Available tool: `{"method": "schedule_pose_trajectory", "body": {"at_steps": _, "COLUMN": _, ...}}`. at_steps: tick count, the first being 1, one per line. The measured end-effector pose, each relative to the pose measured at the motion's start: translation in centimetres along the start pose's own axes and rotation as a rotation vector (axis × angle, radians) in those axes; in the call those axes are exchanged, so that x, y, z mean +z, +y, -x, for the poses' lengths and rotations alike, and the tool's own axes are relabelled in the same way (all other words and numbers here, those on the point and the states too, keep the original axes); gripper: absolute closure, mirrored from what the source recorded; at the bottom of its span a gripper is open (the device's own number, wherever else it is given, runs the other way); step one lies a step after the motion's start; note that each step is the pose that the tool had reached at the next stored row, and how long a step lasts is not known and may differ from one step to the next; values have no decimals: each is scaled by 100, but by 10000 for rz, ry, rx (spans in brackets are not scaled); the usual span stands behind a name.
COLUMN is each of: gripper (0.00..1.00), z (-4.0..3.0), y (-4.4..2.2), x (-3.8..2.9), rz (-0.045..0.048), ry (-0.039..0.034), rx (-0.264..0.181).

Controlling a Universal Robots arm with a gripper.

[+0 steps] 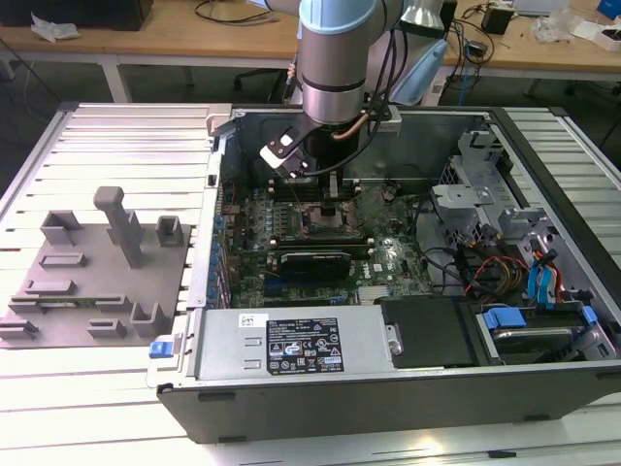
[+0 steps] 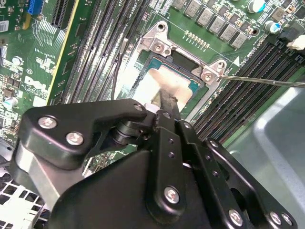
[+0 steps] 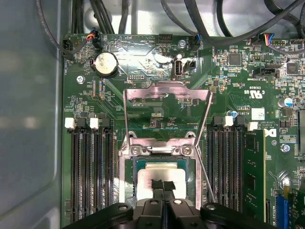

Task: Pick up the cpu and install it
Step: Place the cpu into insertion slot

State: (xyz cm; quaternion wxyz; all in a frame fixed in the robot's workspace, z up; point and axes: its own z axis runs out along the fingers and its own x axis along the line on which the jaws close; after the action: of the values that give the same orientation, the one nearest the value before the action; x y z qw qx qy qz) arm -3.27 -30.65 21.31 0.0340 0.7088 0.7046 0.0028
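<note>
first wrist view: the cpu (image 3: pixel 152 172) lies flat inside the socket frame (image 3: pixel 159 149), silver face up, its edges apparently square to the frame. the hand (image 3: pixel 163 185) is clenched. its two fingertips (image 3: pixel 157 183) are brought together on the middle of the chip with nothing between them. judged, this is a press on the centre so the chip seats evenly, not a grasp. the hinged cover (image 3: pixel 167 93) stands thrown back and the thin lever (image 3: pixel 206 176) is free, which leaves the socket open from above. the second wrist view agrees, showing one fingertip down on the chip's top.

exterior view: the arm (image 1: pixel 335 58) reaches straight down into the open computer case (image 1: pixel 388 413), which lies on the slatted desk (image 1: pixel 97 417). the work spot is about eleven o'clock from the case's middle, with the power supply (image 1: pixel 291 342) at its six o'clock. a grey parts holder (image 1: pixel 87 272) sits on the desk at the case's nine o'clock.

finding: chip placed in the socket, cover not yet shut.
</note>
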Motion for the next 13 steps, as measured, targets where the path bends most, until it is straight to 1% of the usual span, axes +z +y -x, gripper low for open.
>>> {"method": "schedule_pose_trajectory", "body": {"at_steps": 5, "gripper": 89, "z": 0, "y": 0, "x": 0, "rz": 0, "ry": -5, "rx": 0}}
{"method": "schedule_pose_trajectory", "body": {"at_steps": 8, "gripper": 89, "z": -1, "y": -3, "x": 30, "rz": 0, "ry": 15, "rx": 2}}
{"method": "schedule_pose_trajectory", "body": {"at_steps": 10, "gripper": 89, "z": -3, "y": -4, "x": 61, "rz": 0, "ry": 35, "rx": 2}}
{"method": "schedule_pose_trajectory", "body": {"at_steps": 13, "gripper": 89, "z": -4, "y": -5, "x": 76, "rz": -1, "ry": 61, "rx": 4}}
